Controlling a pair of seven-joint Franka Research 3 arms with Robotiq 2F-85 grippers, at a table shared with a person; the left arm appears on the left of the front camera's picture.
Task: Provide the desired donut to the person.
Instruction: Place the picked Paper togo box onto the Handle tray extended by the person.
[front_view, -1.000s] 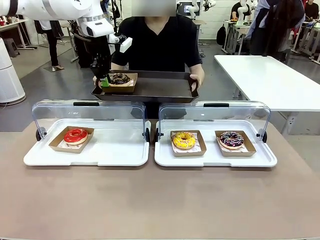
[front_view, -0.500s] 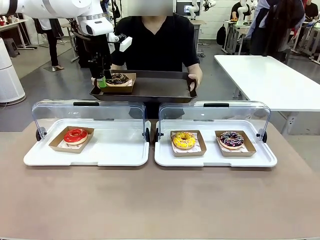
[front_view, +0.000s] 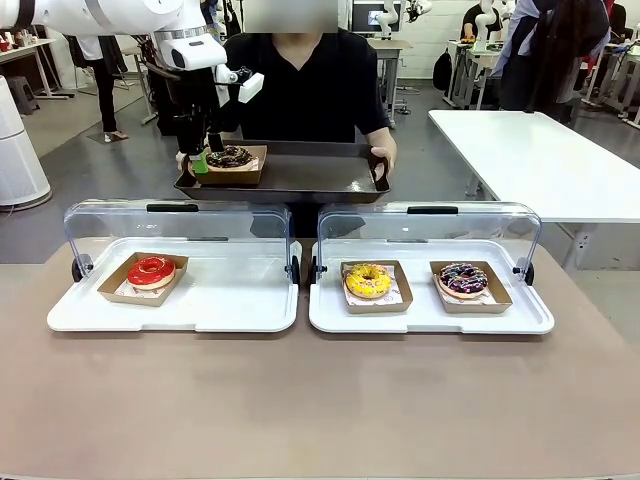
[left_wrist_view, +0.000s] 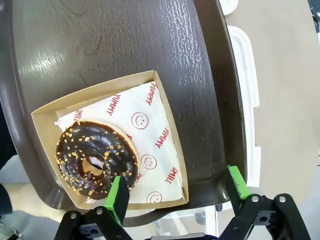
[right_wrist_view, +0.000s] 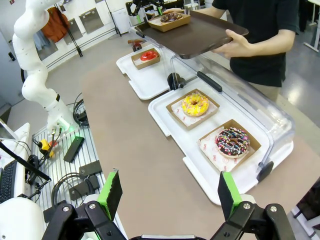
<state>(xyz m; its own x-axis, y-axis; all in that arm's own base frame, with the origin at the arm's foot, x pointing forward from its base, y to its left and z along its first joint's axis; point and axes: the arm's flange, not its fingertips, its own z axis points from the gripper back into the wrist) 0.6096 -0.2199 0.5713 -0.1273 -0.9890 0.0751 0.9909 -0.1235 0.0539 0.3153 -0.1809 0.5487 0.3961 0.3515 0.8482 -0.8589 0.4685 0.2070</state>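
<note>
Beyond the light brown table, the person in a black T-shirt holds a dark brown rectangular tray carrying a brown cardboard box with the chocolate-glazed, nut-sprinkled ring donut, where the left gripper hangs released, jaws wide, while the right gripper hangs spread and empty above the table.

Near half of brown table bare. Raised clear plastic lids wall off its far side. Dark brown rectangular tray: right half free.
</note>
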